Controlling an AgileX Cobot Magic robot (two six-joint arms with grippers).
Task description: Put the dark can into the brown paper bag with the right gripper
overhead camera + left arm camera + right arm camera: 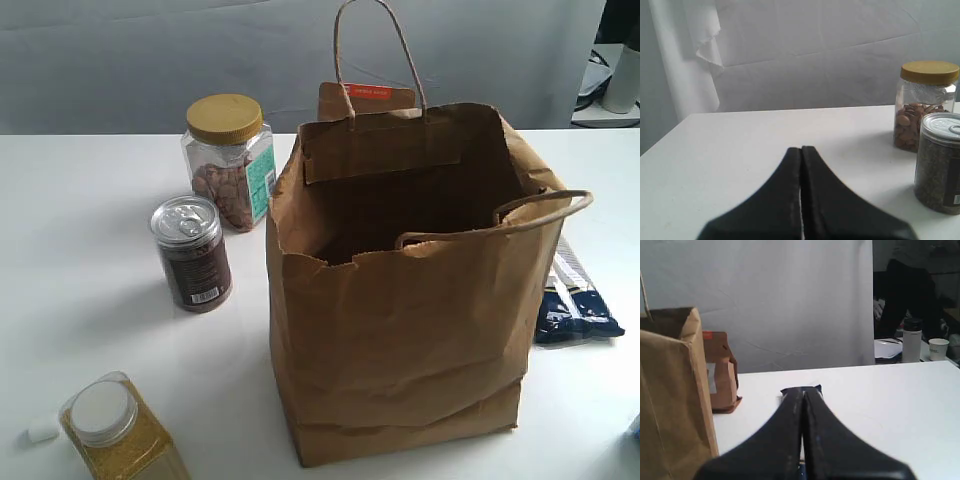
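- The white table (90, 200) carries everything, with a pale cloth backdrop hanging behind it.
- The brown paper bag (400, 340) stands upright near the middle of the table, its mouth wide open. One rope handle stands up at the back edge and the other droops over the front edge. Its sides are creased, and it is far taller than the jars.
- A smaller brown pouch (365, 100) with an orange label stands just behind the bag, mostly hidden by it in the exterior view.
- The right gripper (803, 390) has its two black fingers pressed together with nothing between them. It is held well above the table to the right of the bag, apart from it.
- The left gripper (801, 150) is likewise closed and empty, well above the bare table, with the can and the nut jar ahead of it and off to one side.
- A clear jar of nuts (232, 165) with a yellow lid stands upright left of the bag, towards the back.
- A jar of yellow granules (120, 435) with a white cap is at the front left corner, partly cut off by the frame.
- The dark can (192, 255) stands upright on the table left of the bag, just in front of the nut jar, its silver pull-tab lid up and its barcode showing. It is outside the bag and no gripper touches it.
- Dark blue packets (575, 300) lie flat just right of the bag.
- A small white object (42, 430) lies beside the granule jar; I cannot tell what it is.
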